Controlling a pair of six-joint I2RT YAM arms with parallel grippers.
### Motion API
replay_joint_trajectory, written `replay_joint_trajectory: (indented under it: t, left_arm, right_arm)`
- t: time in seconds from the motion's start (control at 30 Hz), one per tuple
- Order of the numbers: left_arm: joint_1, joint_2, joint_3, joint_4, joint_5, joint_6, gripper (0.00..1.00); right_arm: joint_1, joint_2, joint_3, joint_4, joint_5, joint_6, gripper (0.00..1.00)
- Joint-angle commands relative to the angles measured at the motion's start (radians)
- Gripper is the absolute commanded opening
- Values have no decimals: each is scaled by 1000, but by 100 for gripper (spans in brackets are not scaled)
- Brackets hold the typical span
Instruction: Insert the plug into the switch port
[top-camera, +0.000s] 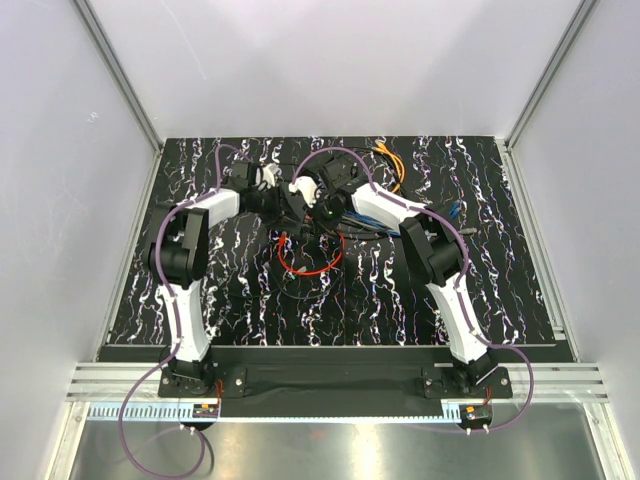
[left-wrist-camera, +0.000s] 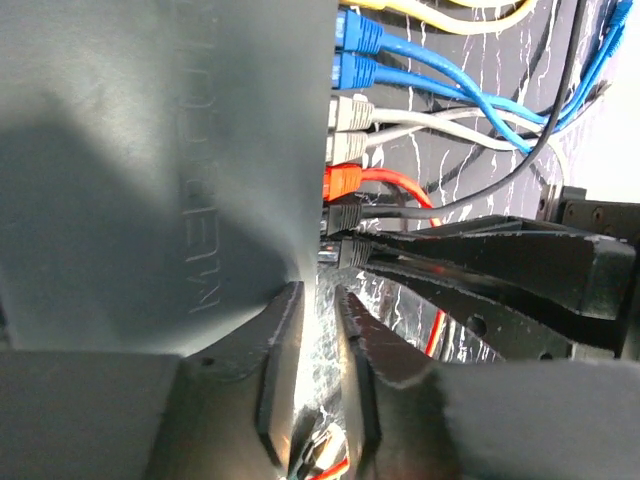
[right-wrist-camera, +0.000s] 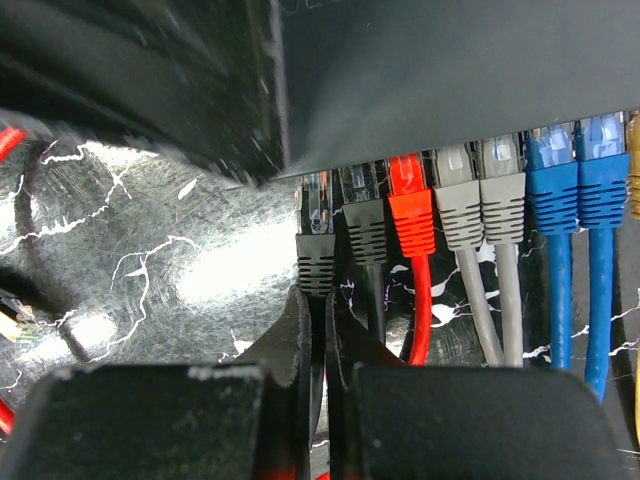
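The black switch fills the left of the left wrist view and the top of the right wrist view. Along its edge sit blue, grey, red and black plugs. My left gripper has its jaws nearly closed, their tips at the switch's end. My right gripper is shut on the black cable just behind the black plug. The plug's clear tip is at the leftmost port and sticks out a little more than the black plug beside it. In the top view both grippers meet mid-table and hide the switch.
A red cable loops on the black marbled mat in front of the grippers. Orange cables lie at the back, and blue cables run to the right. White walls enclose the table.
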Motion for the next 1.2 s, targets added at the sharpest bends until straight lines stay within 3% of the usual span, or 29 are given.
replay_joint_trajectory:
  t: [0.0,0.3,0.5,0.83,1.0,1.17]
  left_arm:
    - [55,-39,29,-84,-49,63,30]
    - [174,-42,121,-173,-149,202,36]
    - [172,24,190,-172,-118,203,41]
    - [154,110,258,-150,-74,195,39]
    - [120,118,220,-144,-29,195,33]
    - [100,105,123,-100,9,143,21]
  right_arm:
    - [26,-4,13,99,-3,-11,0]
    - [26,-6,5,94,5,-5,0]
    - [26,0,17,91,2,5,0]
    - [27,9,25,84,5,11,0]
    - [27,19,34,82,1,21,0]
    - [32,36,56,85,-9,53,0]
